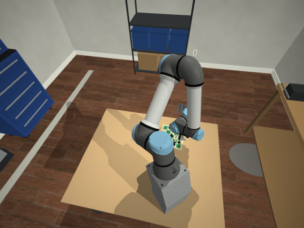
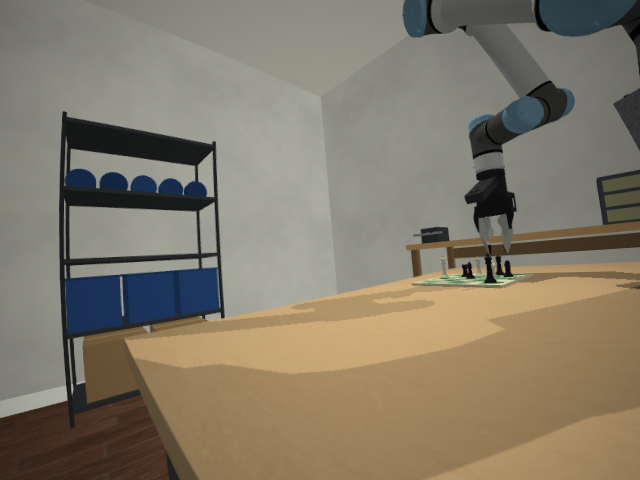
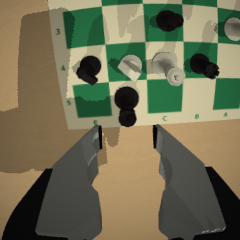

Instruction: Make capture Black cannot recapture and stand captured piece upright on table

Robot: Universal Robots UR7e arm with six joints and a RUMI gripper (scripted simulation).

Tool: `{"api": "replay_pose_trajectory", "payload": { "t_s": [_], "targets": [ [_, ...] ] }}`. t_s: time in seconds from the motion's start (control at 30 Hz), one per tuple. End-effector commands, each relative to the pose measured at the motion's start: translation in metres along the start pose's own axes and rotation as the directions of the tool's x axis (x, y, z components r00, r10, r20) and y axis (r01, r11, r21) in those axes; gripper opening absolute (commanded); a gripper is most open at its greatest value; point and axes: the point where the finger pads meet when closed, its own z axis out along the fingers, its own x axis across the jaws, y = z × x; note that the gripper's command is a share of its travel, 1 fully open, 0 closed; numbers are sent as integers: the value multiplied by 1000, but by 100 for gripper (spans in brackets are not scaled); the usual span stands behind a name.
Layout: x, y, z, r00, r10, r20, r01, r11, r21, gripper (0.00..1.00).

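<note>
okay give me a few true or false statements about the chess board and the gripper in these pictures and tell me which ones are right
1. The gripper holds a black piece. False: nothing is between its fingers; they stand partly open above the board's edge.
2. The chess board is green and cream. True.
3. A tall black piece stands on the board row nearest the fingers in the wrist view. True.
4. All pieces on the board are black. False: white pieces, such as one in row 4, stand there too.
5. The board lies on the floor. False: it lies on the wooden table.
</note>
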Motion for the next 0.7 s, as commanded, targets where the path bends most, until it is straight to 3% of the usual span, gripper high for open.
{"api": "replay_pose_trajectory", "payload": {
  "t_s": [0.0, 0.67],
  "targets": [
    [0, 0, 6, 1000, 0, -1, 0, 1000, 0, 25],
    [0, 0, 34, 1000, 0, -1, 0, 1000, 0, 25]
  ]
}}
